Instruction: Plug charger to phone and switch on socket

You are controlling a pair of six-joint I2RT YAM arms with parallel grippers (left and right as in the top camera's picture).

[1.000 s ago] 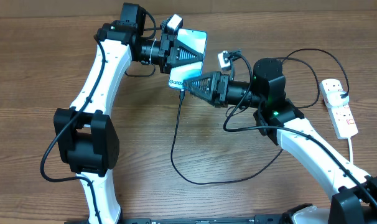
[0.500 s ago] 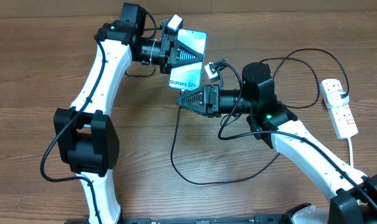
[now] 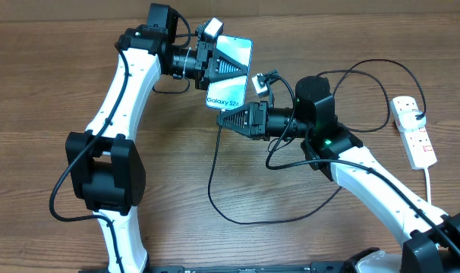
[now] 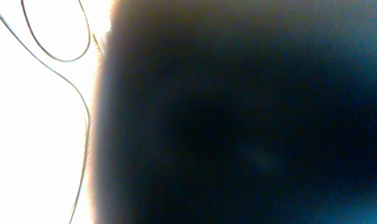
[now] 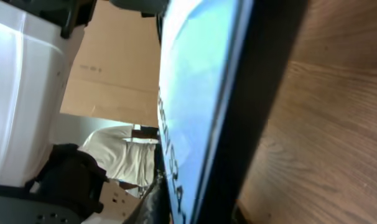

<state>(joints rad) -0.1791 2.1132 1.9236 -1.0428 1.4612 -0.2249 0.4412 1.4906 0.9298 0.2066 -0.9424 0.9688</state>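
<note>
My left gripper [image 3: 234, 70] is shut on the phone [image 3: 241, 51] and holds it above the table at the back, its "Galaxy S24" edge toward the front. The phone's dark body [image 4: 238, 112] fills the left wrist view, and its blue screen [image 5: 195, 93] looms close in the right wrist view. Just under that lower edge, my right gripper [image 3: 221, 120] has its fingers drawn together on the top end of the charger [image 3: 212, 178]. The thin black cable drops from there and loops across the wood. The white socket [image 3: 414, 130] lies at the far right, away from both grippers.
The socket's thick white cord [image 3: 429, 178] runs toward the front right edge. The charger's black cable arcs between my right arm and the socket. The charger's loop crosses the wooden table [image 3: 169, 189] in front of both arms.
My right gripper has swung down and left from beside the phone's lower edge to just below it, and its jaws have closed. The left arm and phone have not moved.
</note>
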